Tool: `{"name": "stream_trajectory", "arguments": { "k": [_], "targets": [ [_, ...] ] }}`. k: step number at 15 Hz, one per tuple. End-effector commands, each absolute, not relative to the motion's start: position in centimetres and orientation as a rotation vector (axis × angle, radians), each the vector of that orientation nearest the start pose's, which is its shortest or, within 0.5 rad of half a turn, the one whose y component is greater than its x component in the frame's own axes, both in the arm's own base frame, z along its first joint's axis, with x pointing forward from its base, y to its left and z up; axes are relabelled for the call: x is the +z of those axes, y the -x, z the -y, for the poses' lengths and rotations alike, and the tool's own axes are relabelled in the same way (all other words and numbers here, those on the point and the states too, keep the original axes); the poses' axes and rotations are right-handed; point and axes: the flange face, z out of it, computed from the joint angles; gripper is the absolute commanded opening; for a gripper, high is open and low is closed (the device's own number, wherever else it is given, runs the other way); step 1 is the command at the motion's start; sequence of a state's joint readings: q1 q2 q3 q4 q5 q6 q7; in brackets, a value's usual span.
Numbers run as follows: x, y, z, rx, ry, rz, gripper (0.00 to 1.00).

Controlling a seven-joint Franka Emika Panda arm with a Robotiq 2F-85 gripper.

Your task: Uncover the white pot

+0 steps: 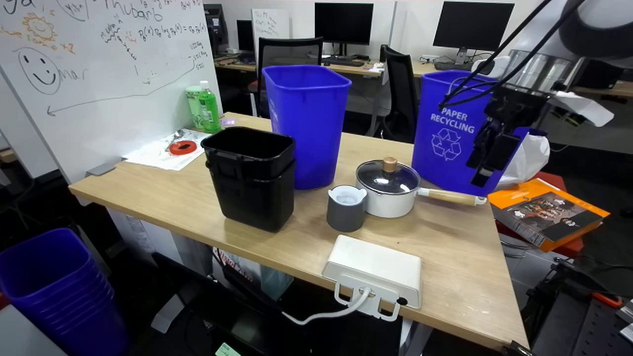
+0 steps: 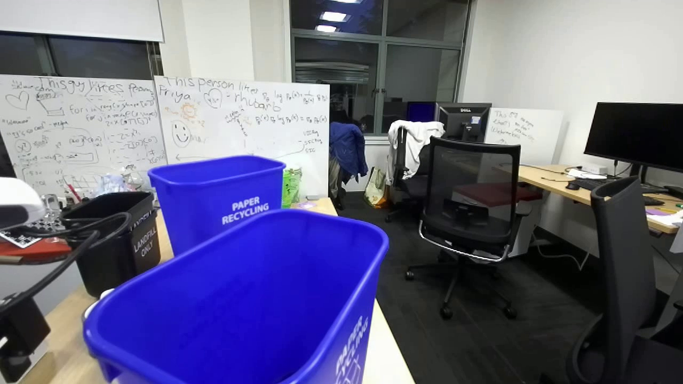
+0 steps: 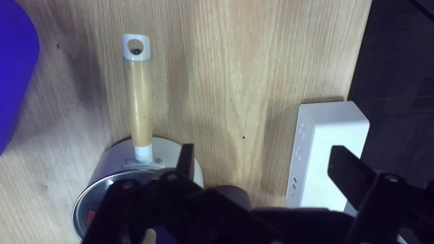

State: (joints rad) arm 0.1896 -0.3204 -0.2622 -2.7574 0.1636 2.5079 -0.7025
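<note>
The white pot (image 1: pixel 388 205) stands upright on the table, and its pale wooden handle (image 1: pixel 449 196) points toward the robot side. A clear glass lid (image 1: pixel 372 177) with a wooden knob (image 1: pixel 389 164) sits on top of it. In the wrist view the pot (image 3: pixel 113 157) is at the lower left, its lid partly hidden by the gripper. My gripper (image 3: pixel 261 152) is open and empty, its fingers wide apart above the table. In an exterior view the gripper (image 1: pixel 479 175) hangs above and beyond the handle's end. In an exterior view the near blue bin mostly hides the pot.
A grey cup (image 1: pixel 345 212) stands right beside the pot. A white power strip (image 1: pixel 378 267) lies at the table's edge. A black bin (image 1: pixel 252 185), a blue bin (image 1: pixel 309 123) and another blue bin (image 1: pixel 445 133) stand tall around the pot. An orange book (image 1: pixel 549 212) lies beyond the table.
</note>
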Motion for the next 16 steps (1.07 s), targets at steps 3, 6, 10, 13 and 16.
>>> {"name": "stream_trajectory", "arguments": {
  "k": [3,6,10,13,16],
  "targets": [
    [28.7,-42.4,2.1,-0.188,2.893,0.845,1.0],
    [27.9,-45.3,1.7,-0.203,2.884,0.882,1.0],
    [27.9,-49.4,0.8,-0.243,2.888,0.98,1.0],
    [27.7,-51.2,0.4,-0.28,2.899,1.069,1.0],
    [26.9,-52.1,0.1,-0.343,2.921,1.189,1.0]
  ]
}}
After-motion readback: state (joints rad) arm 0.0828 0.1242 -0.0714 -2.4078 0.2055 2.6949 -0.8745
